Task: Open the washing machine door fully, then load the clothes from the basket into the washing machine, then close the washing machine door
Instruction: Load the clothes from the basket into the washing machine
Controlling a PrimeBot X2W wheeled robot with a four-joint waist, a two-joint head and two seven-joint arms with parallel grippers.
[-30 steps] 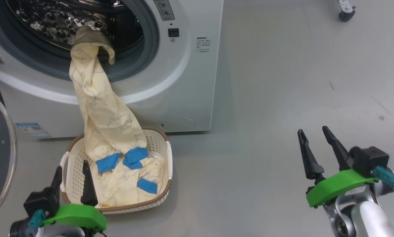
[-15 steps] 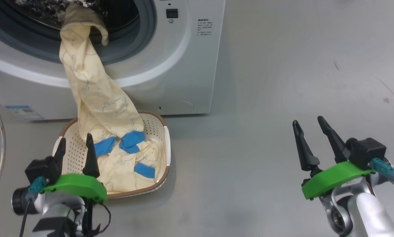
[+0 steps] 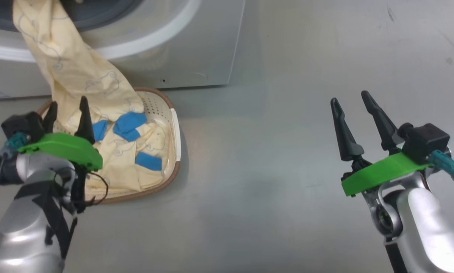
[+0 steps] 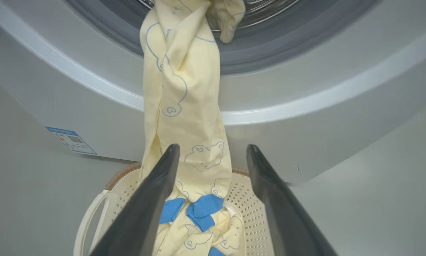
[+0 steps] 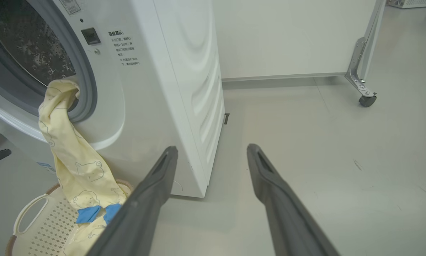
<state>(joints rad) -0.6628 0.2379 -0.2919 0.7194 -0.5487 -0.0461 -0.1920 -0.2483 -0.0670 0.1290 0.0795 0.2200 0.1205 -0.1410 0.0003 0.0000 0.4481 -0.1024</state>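
A long pale yellow garment [image 3: 75, 76] hangs from the washing machine [image 3: 181, 49] mouth down into the basket [image 3: 174, 125]; its blue cuffs rest on more yellow clothes [image 3: 143, 151] lying there. My left gripper [image 3: 68, 112] hovers open over the basket's near left side, empty, fingers pointing at the hanging garment [image 4: 184, 117]. The left wrist view shows the drum opening's grey gasket [image 4: 255, 53] and the basket [image 4: 248, 206] below. My right gripper [image 3: 352, 104] stands open and empty over bare floor, far right of the basket. The washing machine door is out of view.
The washer's white side panel [image 5: 195, 89] stands left of open grey floor [image 5: 305, 142]. A white partition on a castor wheel [image 5: 367, 99] is at the back right. A blue-edged sticker [image 4: 70, 140] sits low on the washer front.
The head camera has tilted downward, so the washer slid partly up out of the picture. My left gripper has moved forward over the basket's near edge. The right arm holds about the same pose.
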